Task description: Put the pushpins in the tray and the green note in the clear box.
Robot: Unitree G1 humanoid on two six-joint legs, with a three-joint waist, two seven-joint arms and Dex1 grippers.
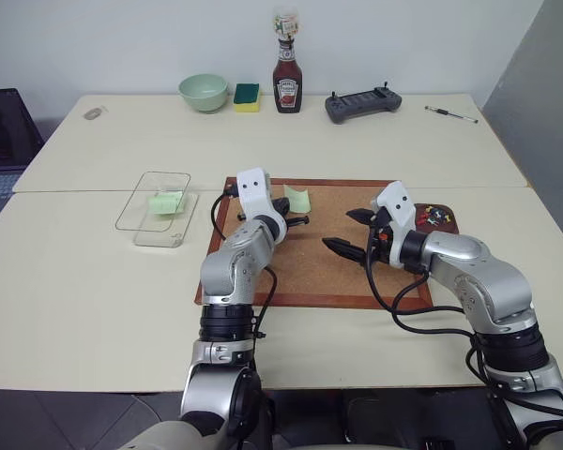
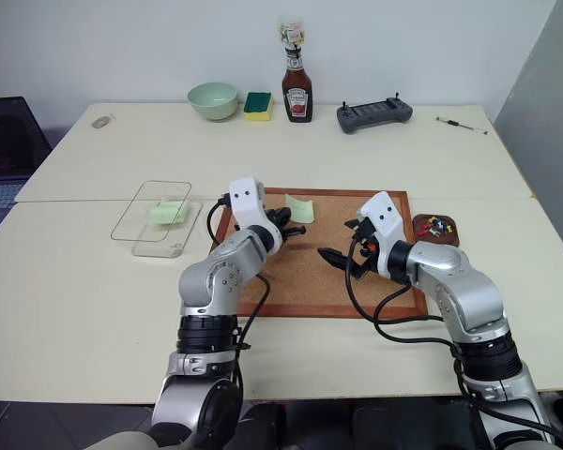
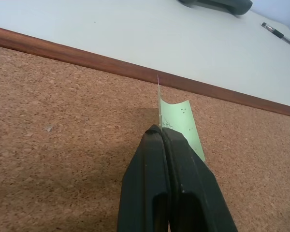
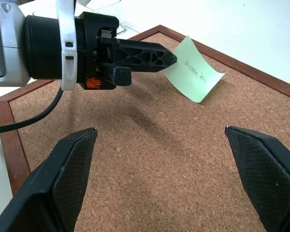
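Right wrist view shows faint marks on the green note (image 4: 195,71); left pincer (image 4: 170,59) clamps its edge, right pincer (image 4: 162,169) gapes wide, empty.

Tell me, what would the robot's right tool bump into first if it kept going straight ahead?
Probably the left tool, which crosses in front holding the green note above the cork board. Depth is hard to judge, so it might slip underneath and meet the board instead.
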